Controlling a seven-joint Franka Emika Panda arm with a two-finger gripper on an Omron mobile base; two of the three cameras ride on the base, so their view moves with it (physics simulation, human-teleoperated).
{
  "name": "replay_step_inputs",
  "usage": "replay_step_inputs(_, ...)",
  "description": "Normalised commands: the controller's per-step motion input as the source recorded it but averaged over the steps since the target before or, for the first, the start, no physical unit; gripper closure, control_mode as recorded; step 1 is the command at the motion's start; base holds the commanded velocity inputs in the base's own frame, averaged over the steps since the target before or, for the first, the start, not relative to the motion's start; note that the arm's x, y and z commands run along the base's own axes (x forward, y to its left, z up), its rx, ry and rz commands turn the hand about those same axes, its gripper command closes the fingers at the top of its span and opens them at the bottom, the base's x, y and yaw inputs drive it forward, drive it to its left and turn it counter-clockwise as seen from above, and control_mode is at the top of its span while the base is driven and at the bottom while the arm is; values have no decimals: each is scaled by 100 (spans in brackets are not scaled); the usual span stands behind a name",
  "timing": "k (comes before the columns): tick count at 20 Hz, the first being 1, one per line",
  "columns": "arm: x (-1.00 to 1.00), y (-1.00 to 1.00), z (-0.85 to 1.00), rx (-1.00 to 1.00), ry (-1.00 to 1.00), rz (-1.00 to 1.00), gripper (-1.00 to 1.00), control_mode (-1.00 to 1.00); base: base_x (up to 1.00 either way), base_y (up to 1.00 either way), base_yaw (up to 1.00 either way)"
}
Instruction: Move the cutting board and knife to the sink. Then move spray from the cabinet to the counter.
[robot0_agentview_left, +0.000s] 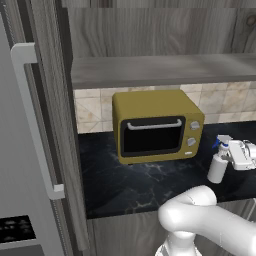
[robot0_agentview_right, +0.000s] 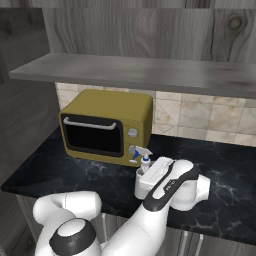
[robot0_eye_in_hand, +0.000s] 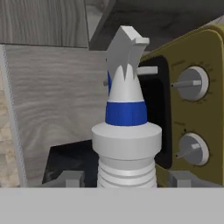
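Smooth plastic spray (robot0_eye_in_hand: 126, 144), veined marble counter (robot0_agentview_left: 130, 185)

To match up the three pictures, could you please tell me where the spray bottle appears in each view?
Left base view: spray bottle at right edge, on the counter.
Right base view: its nozzle at centre, behind the gripper.
Hand view: bottle upright, centre.
Shared landmark: yellow oven, beside the bottle.

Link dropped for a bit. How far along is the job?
Late stage: the spray is off the cabinet shelf and stands on the counter beside the yellow oven. The gripper flanks its neck; whether it grips is unclear. Left: back away. Board, knife and sink aren't checkable here.
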Motion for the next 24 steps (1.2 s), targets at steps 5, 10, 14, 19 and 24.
replay_step_inputs(5,9,0,-32,0,0,0,100,-100,0,0,0)
replay_step_inputs(10,7,0,-25,0,0,0,100,-100,0,0,0)
replay_step_inputs(14,6,0,-22,0,-1,0,100,-100,0,0,0)
replay_step_inputs(19,0,0,-30,0,-1,0,100,-100,0,0,0)
replay_step_inputs(24,-2,0,-33,0,0,0,100,-100,0,0,0)
